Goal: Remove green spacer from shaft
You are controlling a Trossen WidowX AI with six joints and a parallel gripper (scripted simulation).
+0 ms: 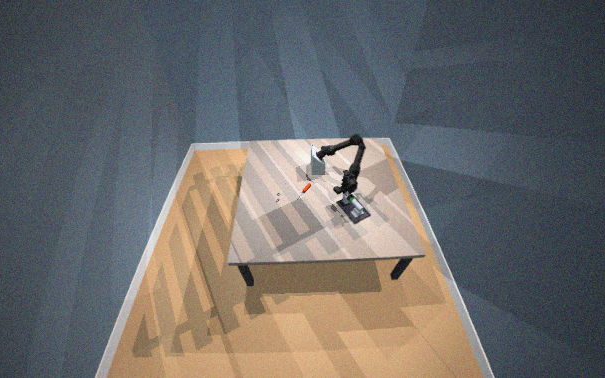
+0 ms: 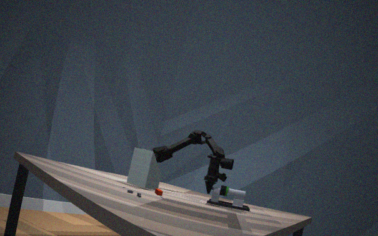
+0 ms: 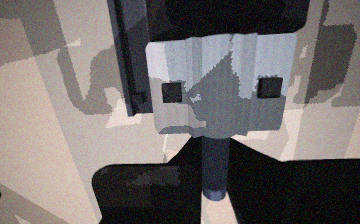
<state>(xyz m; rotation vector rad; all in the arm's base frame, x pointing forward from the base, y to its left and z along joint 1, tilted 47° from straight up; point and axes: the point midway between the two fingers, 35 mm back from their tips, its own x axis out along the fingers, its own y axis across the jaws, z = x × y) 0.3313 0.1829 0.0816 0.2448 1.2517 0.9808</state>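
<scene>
Gripping the protruding end of the dark shaft (image 3: 215,160), the gripper (image 1: 345,195) (image 2: 208,190) (image 3: 206,136) is closed at one end of the black base plate (image 1: 356,219) (image 2: 231,205) (image 3: 131,75), with a finger against each side of the shaft. The shaft end projects from a grey support block (image 2: 215,195) (image 3: 221,100), which stands upright at that same end of the base plate and shows two square dark holes in its face. Above the base plate, the green spacer (image 1: 352,199) (image 2: 227,190) is seated in line between a black cylindrical section (image 2: 223,190) and the pale cylindrical housing (image 1: 356,204) (image 2: 236,192); it is off the tabletop (image 1: 266,240) (image 2: 104,200). The remaining spacers cannot be distinguished individually. Well apart from the base plate lies an orange-handled screwdriver (image 1: 307,188) (image 2: 159,191), and farther from the plate are two small dark parts (image 1: 278,197) (image 2: 139,195). A pale grey upright panel (image 1: 318,166) (image 2: 141,168) stands well apart from the base plate, near the arm's (image 1: 358,159) (image 2: 180,145) mounted end.
</scene>
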